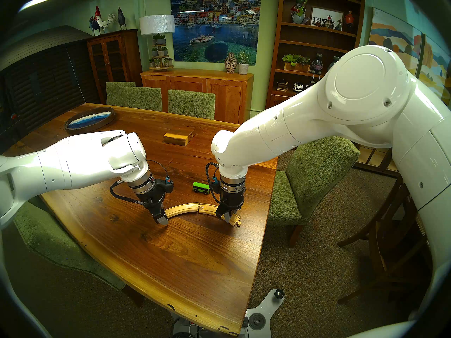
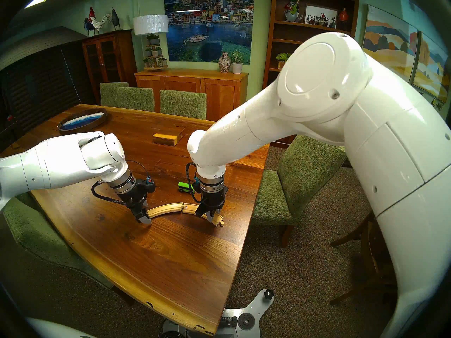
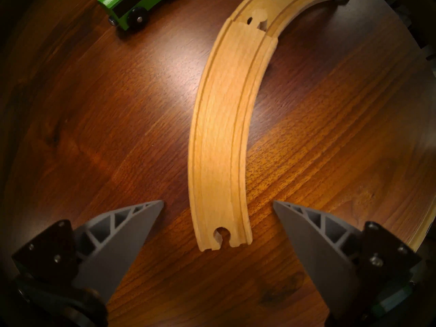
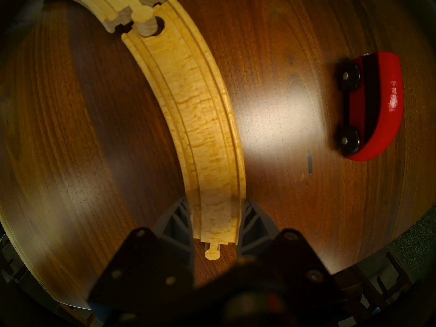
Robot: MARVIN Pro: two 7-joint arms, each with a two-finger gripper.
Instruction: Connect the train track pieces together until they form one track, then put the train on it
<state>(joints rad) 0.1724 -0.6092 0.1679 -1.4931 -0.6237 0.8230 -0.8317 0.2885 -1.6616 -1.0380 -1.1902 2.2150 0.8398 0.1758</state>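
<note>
The train track pieces lie on the desk [image 1: 185, 262] as one arc, near its right edge: the left piece [image 1: 181, 209] and the right piece [image 1: 210, 209] meet at the top of the curve, peg in socket. The left wrist view shows the seam [image 3: 256, 22] with a slight step along its edges; in the right wrist view the peg looks only partly seated.

The left hand [image 3: 218, 202] is released, its grey fingers [image 3: 132, 222] standing wide on either side of the left piece's socket end and touching neither edge. The right hand [image 4: 215, 219] is clenched on the right piece near its peg end, both fingers [image 4: 175, 221] pressed against the strip's sides.

The green carriage [image 1: 201, 187] stands on bare wood at about twelve o'clock from the seam, just beside the right wrist. The red engine [image 4: 375, 107] shows only in the right wrist view, at three o'clock from the right piece and well apart from it.

Farther off, at twelve o'clock, sits a rectangular wooden block [image 1: 179, 136]; a round tray [image 1: 90, 120] lies at ten o'clock.
</note>
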